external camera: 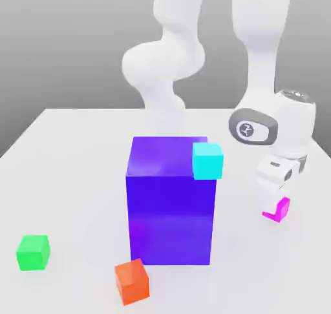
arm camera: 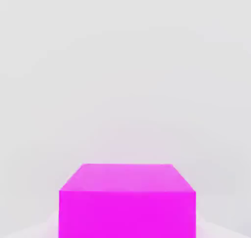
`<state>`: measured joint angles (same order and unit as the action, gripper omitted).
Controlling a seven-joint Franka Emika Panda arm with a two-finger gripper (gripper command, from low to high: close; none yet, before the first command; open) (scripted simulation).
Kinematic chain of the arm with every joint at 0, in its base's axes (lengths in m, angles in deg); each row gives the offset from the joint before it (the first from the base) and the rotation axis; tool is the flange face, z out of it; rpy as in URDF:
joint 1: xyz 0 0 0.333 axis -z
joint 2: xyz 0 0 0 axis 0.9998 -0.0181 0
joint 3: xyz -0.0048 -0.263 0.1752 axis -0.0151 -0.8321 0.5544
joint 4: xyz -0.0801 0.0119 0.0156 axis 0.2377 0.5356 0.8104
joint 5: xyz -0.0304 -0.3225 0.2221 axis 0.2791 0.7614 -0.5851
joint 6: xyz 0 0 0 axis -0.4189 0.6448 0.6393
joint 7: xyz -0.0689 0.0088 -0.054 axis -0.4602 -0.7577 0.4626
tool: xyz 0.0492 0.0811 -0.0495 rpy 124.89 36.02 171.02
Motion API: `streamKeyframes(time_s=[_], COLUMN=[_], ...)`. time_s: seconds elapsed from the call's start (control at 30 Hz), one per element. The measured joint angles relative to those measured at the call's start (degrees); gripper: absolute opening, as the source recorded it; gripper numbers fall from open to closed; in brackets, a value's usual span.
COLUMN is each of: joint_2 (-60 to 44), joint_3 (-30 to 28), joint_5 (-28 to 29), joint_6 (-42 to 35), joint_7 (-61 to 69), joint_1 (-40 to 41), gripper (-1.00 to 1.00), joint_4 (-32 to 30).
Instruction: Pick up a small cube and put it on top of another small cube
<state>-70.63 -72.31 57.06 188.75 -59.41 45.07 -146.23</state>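
The claw (external camera: 279, 193) sits low on the exterior view's right, with the magenta cube (external camera: 278, 210) held between its fingers. The cyan cube (external camera: 207, 160) sits on the blue-violet block (external camera: 170, 203).

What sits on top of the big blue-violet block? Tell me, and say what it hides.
A cyan cube rests on the big blue-violet block. The cube overlaps its top corner on the exterior view's right. The block covers the table behind it.
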Motion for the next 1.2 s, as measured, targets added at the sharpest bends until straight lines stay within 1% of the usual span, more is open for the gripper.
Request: streamKeyframes(time_s=[0.1, 0.2, 0.27, 0.33, 0.43, 0.53, 0.6, 0.67, 0.7, 1.03, 1.2], joint_2=[5.63, 11.91, 13.67, 13.95, 13.78, 13.71, 13.38, 12.69, 12.42, 10.75, 10.18], joint_3=[5.33, 7.85, 8.72, 8.49, 4.18, -1.54, -5.66, -9.5, -10.49, -18.38, -22.64], joint_5=[-6.08, -14.06, -17.13, -18.85, -19.95, -20.48, -20.86, -21.43, -21.66, -23.39, -22.69], joint_6=[-4.39, -9.21, -10.5, -11.03, -12.02, -13.11, -14.12, -15.46, -16.05, -21.12, -23.45], joint_7=[4.67, 10.36, 13.75, 17.95, 24.35, 30.31, 35.23, 41.37, 44.19, 68.72, 76.0], joint_1=[3.85, 3.94, 3.16, 1.6, -1.53, 0.36, 4.78, 12.4, 15.92, 35.89, 45.16], gripper=[-1.0, -1.0, -1.0, -1.0, -1.0, -1.0, -1.0, -1.0, -1.0, -1.0, -1.0], joint_4=[-1.29, -2.61, -0.6, 2.64, 5.83, 7.45, 9.06, 11.4, 12.41, 20.24, 19.83])
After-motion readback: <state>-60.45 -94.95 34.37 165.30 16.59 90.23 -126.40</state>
